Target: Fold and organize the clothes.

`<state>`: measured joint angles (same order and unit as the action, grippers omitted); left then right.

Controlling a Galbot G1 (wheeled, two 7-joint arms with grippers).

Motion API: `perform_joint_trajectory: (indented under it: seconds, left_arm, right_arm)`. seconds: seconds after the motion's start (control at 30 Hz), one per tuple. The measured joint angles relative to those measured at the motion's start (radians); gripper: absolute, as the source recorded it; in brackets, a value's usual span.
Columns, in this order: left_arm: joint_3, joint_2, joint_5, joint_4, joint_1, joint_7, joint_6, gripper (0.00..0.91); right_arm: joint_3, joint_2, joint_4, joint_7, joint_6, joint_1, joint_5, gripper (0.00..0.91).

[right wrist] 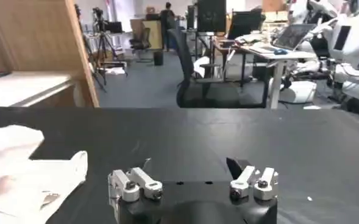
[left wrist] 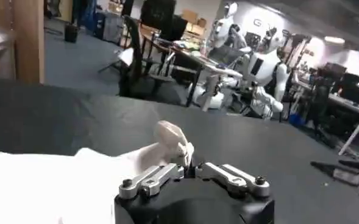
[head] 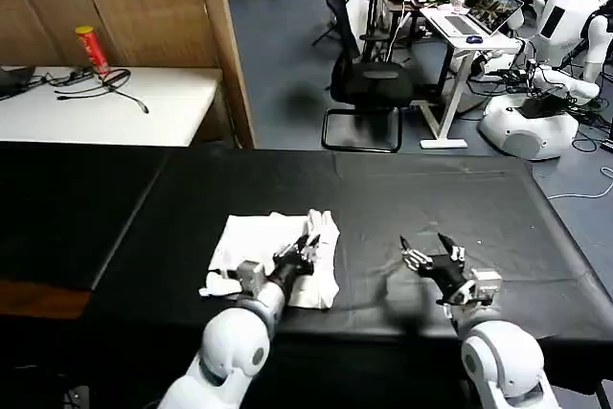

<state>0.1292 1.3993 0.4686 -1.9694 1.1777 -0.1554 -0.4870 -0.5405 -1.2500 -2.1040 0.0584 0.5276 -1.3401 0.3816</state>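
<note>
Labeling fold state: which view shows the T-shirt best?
Head view: the whole white T-shirt lies roughly folded on the black table, left end effector on it. The left wrist view gives a close patch; the right wrist view, its edge.

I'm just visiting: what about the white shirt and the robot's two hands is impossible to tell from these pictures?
- Which side of the T-shirt faces up: it lies roughly folded, and no print shows in the head view.
- How much cloth the left gripper pinches: in the left wrist view its own body hides the fingertips.
- The shirt's full outline: the left arm covers part in the head view, and the picture's edge cuts it off in the right wrist view.
- The right gripper stands open over the bare black table.
</note>
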Motion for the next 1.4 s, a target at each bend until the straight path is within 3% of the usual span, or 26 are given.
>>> perform_joint_trajectory:
  seconds: [0.17,0.37,0.63,0.93,1.07,1.3,1.37,1.4]
  left_arm:
    - [0.008,0.007,0.082,-0.017,0.003,0.009,0.01,0.878]
    - [0.067,-0.053,-0.023,-0.033,0.016,0.045,0.056,0.878]
    - [0.206,-0.18,-0.066,-0.002,0.072,0.051,0.114,0.878]
    - [0.312,-0.201,-0.038,0.061,0.103,0.066,0.138,0.878]
    - [0.343,-0.197,0.005,0.098,0.1,0.074,0.143,0.878]
    - [0.378,-0.191,0.186,0.138,0.105,0.094,0.119,0.878]
    - [0.382,-0.184,0.222,0.141,0.106,0.101,0.118,0.751]
    - [0.381,-0.181,0.235,0.143,0.107,0.105,0.118,0.575]
  right_arm:
    - [0.043,0.008,0.015,-0.013,-0.002,0.022,0.011,0.878]
    - [0.132,0.006,0.052,-0.015,0.001,0.071,-0.008,0.878]
    - [0.293,-0.02,0.144,-0.043,0.0,0.168,-0.112,0.878]
    - [0.341,-0.027,0.218,-0.007,0.027,0.185,-0.276,0.878]
    - [0.315,-0.034,0.201,-0.007,0.009,0.166,-0.232,0.878]
    - [0.237,-0.042,0.109,-0.001,-0.018,0.125,-0.022,0.878]
    - [0.222,-0.041,0.089,0.0,-0.02,0.12,-0.001,0.878]
    - [0.217,-0.041,0.082,0.001,-0.02,0.118,0.006,0.878]
